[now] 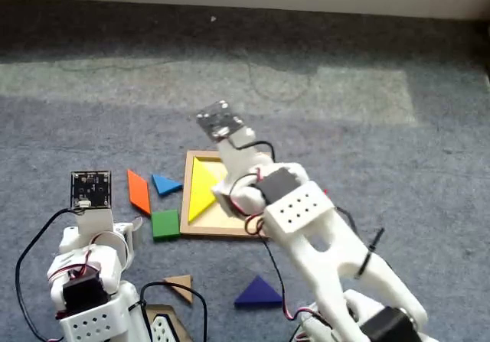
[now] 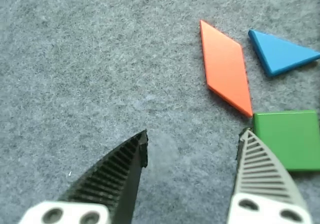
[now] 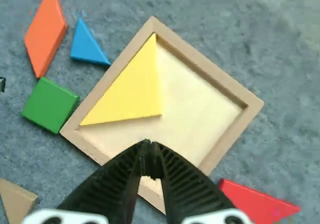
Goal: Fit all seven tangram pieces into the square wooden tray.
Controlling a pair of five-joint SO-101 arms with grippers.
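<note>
The square wooden tray (image 3: 205,66) lies on grey carpet with a yellow triangle (image 3: 132,91) flat inside it, against one corner. My right gripper (image 3: 149,153) is shut with nothing in it and hovers over the tray's near rim. A red triangle (image 3: 255,204) lies just outside the tray. The orange parallelogram (image 2: 226,73), light blue triangle (image 2: 280,53) and green square (image 2: 290,136) lie left of the tray (image 1: 218,230). My left gripper (image 2: 194,141) is open above bare carpet, one fingertip at the green square's corner. A tan triangle (image 1: 180,286) and a dark blue triangle (image 1: 258,292) lie nearer the arms.
The right arm (image 1: 306,219) stretches over the tray's right half and hides it in the high view. The left arm's base (image 1: 88,296) stands at the front left. Open carpet lies beyond the tray and to the far left.
</note>
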